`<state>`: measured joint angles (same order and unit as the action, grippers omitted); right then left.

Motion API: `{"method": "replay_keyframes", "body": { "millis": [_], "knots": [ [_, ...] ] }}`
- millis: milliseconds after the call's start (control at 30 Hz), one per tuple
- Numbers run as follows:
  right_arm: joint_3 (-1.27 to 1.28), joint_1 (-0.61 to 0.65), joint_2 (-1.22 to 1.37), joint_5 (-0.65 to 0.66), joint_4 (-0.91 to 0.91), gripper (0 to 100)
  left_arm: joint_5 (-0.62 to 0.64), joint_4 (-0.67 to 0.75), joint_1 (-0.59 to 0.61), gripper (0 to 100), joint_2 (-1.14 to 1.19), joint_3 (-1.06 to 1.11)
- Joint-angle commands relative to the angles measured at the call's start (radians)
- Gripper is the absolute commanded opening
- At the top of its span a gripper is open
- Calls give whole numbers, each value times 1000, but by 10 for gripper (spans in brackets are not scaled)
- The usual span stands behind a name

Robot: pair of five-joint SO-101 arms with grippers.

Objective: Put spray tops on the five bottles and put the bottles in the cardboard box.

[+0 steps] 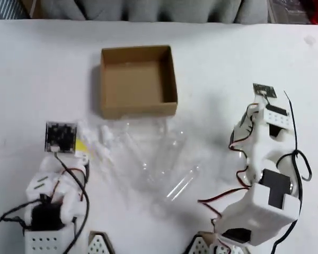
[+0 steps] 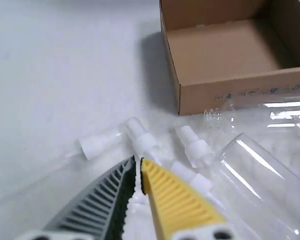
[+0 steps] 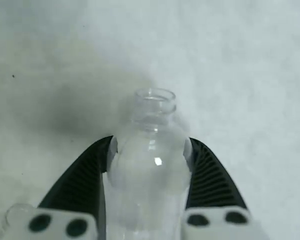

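Observation:
The open cardboard box (image 1: 140,110) stands at the back middle of the table, with nothing in it. Several clear bottles (image 1: 167,159) lie uncapped in a loose pile in front of it. Beside them lie white spray tops (image 1: 103,140). My left gripper (image 2: 138,162) is shut, its grey and yellow tips just short of one spray top (image 2: 140,137); others (image 2: 195,147) lie nearby. My right gripper (image 3: 150,143) is shut on a clear bottle (image 3: 150,170), its open neck pointing away from the wrist, over the bare table at the right.
The right arm (image 1: 265,196) and its cables take up the right front of the table. The left arm (image 1: 50,206) sits at the left front. The box wall (image 2: 240,92) is close behind the spray tops.

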<state>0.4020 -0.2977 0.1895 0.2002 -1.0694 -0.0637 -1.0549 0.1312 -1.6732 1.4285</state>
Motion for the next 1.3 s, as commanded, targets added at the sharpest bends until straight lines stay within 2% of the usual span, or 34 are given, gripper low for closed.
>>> {"method": "replay_keyframes", "body": {
  "millis": [0,233,400,467,700,933,1267],
  "knots": [
    [-17,8,13,6,19,16,21,72,10,21,278,-201],
    [-17,8,13,6,19,16,204,127,10,33,662,-367],
    [-17,8,13,8,21,16,290,130,8,181,886,-436],
    [-17,8,15,8,21,16,316,152,10,208,964,-456],
    [-15,8,15,34,30,16,319,290,33,163,1211,-520],
    [-15,13,15,43,31,16,321,298,107,164,1408,-651],
    [-14,13,15,46,31,16,324,290,101,165,1603,-775]
  ]
}}
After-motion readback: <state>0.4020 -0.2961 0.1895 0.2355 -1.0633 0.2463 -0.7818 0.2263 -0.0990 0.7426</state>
